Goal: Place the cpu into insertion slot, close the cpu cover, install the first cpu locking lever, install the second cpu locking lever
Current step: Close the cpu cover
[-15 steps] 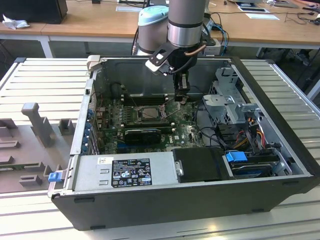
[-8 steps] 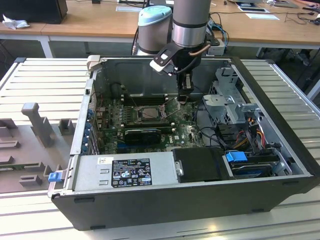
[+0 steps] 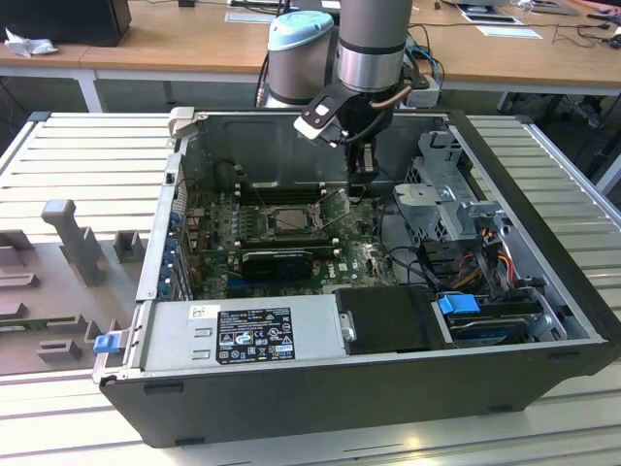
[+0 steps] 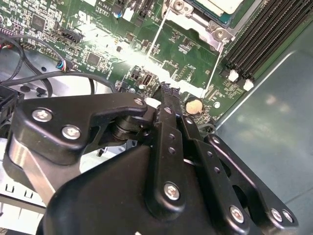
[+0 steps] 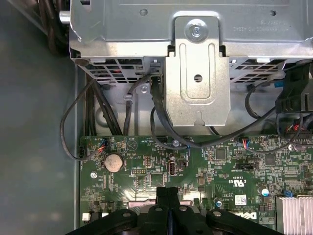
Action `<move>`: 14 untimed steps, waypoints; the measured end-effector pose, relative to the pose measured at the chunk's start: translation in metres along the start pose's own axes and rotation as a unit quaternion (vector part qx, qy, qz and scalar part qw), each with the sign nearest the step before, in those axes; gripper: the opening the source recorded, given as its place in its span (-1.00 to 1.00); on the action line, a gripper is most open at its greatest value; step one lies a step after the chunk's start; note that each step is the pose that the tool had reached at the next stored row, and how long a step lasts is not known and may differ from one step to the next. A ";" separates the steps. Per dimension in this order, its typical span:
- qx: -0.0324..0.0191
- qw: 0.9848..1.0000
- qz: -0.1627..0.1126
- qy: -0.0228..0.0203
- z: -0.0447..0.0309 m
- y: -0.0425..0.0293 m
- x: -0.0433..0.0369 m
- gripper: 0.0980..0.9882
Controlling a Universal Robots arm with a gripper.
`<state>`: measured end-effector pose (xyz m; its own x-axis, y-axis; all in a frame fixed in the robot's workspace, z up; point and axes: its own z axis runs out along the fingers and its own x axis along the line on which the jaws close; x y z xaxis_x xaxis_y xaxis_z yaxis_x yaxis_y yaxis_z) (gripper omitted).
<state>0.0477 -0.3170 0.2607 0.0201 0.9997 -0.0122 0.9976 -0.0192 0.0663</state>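
The insertion slot [image 3: 291, 221] sits mid-motherboard inside the open computer case. In the second wrist view the cpu [image 4: 220, 5] shows its silver top in the slot, with the metal cpu cover [image 4: 200, 24] framing it. Two thin wire levers [image 4: 155, 39] [image 4: 215, 55] slope away from the socket's corners, neither touched by the gripper. My gripper [image 3: 361, 180] hangs just off the socket on the exterior view's right, low over the board. Its black fingertips [image 5: 167, 192] press together with nothing between them, and the same closed tip [image 4: 165, 88] points at the green board.
A metal drive cage [image 5: 198, 73] with looping black cables [image 5: 73, 132] stands right beside the gripper. Long black memory slots [image 4: 259, 39] run behind the socket. An expansion card [image 3: 281, 260] lies in front of it. The power supply [image 3: 243, 335] fills the near side.
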 end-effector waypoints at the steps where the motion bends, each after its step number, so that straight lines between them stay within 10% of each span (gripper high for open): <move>1: 0.000 1.000 0.000 0.000 0.0000 0.0005 0.0000 -0.98; 14: 0.000 1.000 0.000 0.000 0.0004 0.0062 0.0001 -0.98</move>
<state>0.0539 -0.3171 0.2607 0.0201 0.9997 -0.0122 0.9976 -0.0192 0.0663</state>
